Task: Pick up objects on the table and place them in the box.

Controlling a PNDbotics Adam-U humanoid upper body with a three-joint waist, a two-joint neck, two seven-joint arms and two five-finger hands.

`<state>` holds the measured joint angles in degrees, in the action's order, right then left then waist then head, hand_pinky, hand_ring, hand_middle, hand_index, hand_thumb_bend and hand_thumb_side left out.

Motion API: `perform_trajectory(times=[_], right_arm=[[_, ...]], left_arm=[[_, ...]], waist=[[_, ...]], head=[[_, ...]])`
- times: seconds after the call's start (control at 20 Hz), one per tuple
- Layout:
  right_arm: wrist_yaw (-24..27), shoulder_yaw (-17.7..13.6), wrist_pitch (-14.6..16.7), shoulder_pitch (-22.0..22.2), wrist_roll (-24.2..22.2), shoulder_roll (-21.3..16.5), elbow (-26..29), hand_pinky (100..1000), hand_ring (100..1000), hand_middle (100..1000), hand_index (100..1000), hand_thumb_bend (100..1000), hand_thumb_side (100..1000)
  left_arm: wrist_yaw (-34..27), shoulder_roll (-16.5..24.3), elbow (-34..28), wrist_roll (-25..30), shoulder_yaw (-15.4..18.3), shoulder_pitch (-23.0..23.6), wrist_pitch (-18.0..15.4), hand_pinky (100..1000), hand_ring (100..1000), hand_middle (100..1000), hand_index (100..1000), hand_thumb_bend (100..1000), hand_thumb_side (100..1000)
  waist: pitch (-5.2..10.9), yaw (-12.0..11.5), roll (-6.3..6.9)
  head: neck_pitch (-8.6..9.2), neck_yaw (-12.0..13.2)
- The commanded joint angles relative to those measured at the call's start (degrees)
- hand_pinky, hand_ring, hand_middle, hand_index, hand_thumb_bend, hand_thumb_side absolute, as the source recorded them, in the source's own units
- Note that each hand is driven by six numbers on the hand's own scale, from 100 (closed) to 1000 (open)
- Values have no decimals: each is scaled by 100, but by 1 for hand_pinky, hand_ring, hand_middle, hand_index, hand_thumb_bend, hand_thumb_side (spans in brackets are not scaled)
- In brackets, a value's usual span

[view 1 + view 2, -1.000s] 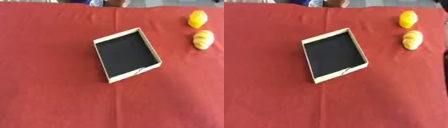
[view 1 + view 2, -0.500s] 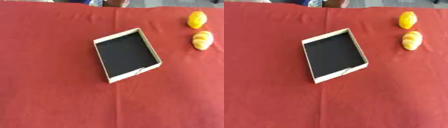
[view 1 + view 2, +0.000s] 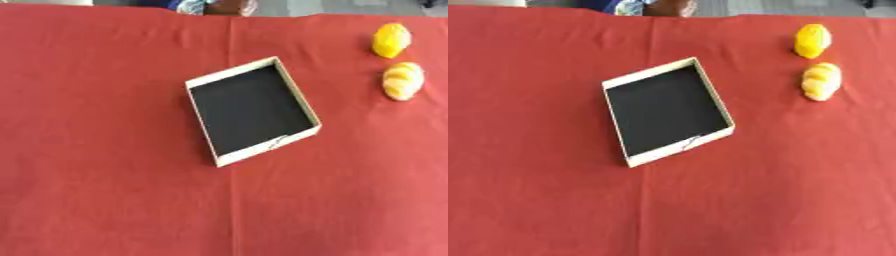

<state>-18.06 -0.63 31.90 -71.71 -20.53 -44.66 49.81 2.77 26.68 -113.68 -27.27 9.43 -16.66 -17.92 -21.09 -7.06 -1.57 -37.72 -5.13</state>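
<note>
Left eye view shows a counter (image 3: 96, 190) draped in red cloth, with a shallow cardboard box (image 3: 252, 110) near its middle, turned askew so one corner points toward the far edge; its black inside holds nothing. Well apart from the box, toward the far right, a yellow lemon-like fruit (image 3: 391, 40) sits just beyond a pale golden croissant-shaped pastry (image 3: 403, 80), the two close together but not touching. Neither robot hand appears in either eye view, so the state of the fingers cannot be told, nor how the objects lie relative to them.
</note>
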Motion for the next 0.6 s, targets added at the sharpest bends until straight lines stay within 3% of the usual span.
perform_trajectory(times=[0.05,0.4,0.6], right_arm=[[-816,7,216,-310,-106,145,-457,909,1000,901,932,100,628],[-2475,138,730,-605,-144,503,-1252,909,1000,918,935,100,556],[-3101,210,1061,-604,-198,534,-1495,913,1000,928,938,100,586]], left_arm=[[16,172,-92,-8,48,-46,-1,832,832,671,817,100,654],[2,177,-92,14,33,-66,-6,832,832,671,817,100,656],[-6,173,-92,28,26,-74,-2,832,832,671,817,100,659]], waist=[[110,-7,26],[77,-30,38],[75,-30,21]], head=[[70,-32],[91,-83],[81,-73]])
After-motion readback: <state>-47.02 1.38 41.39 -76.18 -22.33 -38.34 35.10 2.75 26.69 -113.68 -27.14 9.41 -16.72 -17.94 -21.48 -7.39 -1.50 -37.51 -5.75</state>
